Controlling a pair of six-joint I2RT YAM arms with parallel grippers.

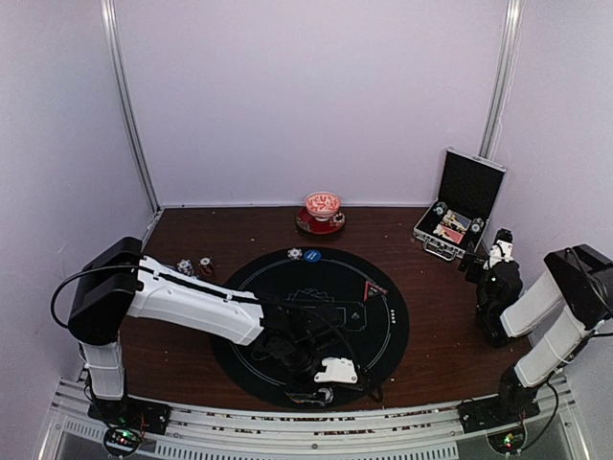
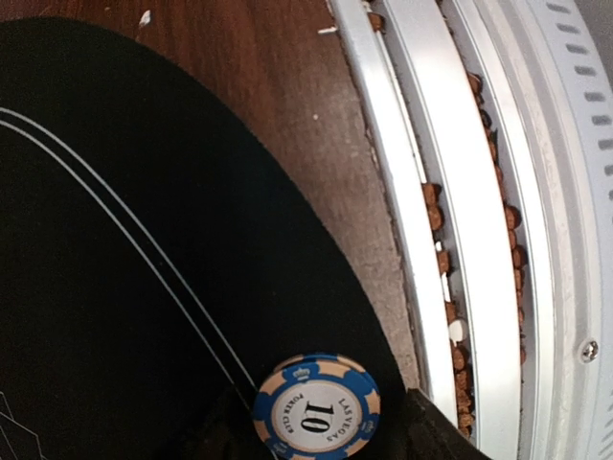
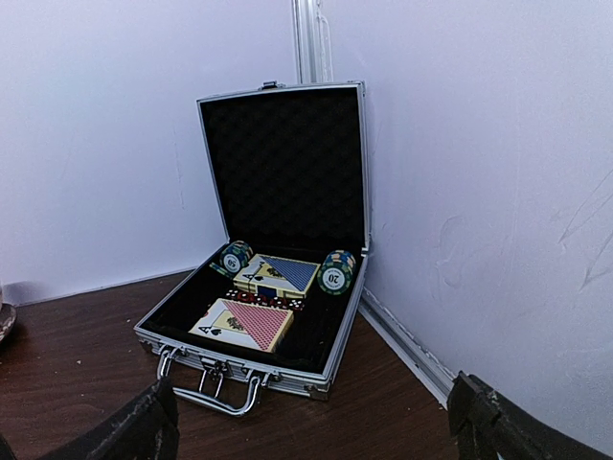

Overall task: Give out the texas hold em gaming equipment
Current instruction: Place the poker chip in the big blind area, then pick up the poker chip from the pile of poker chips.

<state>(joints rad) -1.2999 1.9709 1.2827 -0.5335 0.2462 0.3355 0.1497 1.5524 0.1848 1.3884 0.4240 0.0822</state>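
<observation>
The left arm is extended from its base across the table (image 1: 436,359) to the near rim of the round black mat (image 1: 383,326). The left gripper (image 1: 328,391) is lowered over that rim. In the left wrist view, a blue poker chip (image 2: 316,407) marked "10" lies flat and face up on the mat, close to the mat's edge. A dark finger (image 2: 436,436) stands on each side of the chip. A gap shows between the chip and the finger on the rail side, so the chip is released, not clamped. The white rail (image 2: 479,192) runs just beyond the mat edge.

Two small chips (image 1: 196,266) rest on the bare table just left of the mat. Two further chips (image 1: 303,255) sit on the mat's far rim. A red-and-white cup (image 1: 323,205) stands on a saucer behind the mat, near the back wall.

The open case (image 3: 330,369) stands in the far right corner with its lid upright. Inside it lie a blue-backed deck (image 3: 283,273) and, nearer the handle, a red-backed deck (image 3: 247,324). Two chip stacks (image 3: 337,270) are set on edge at the back of the tray, one on each side of the blue-backed deck.

The right gripper (image 3: 321,436) is aimed at the case from a short way off. Its fingers are spread wide and nothing is held between them.
</observation>
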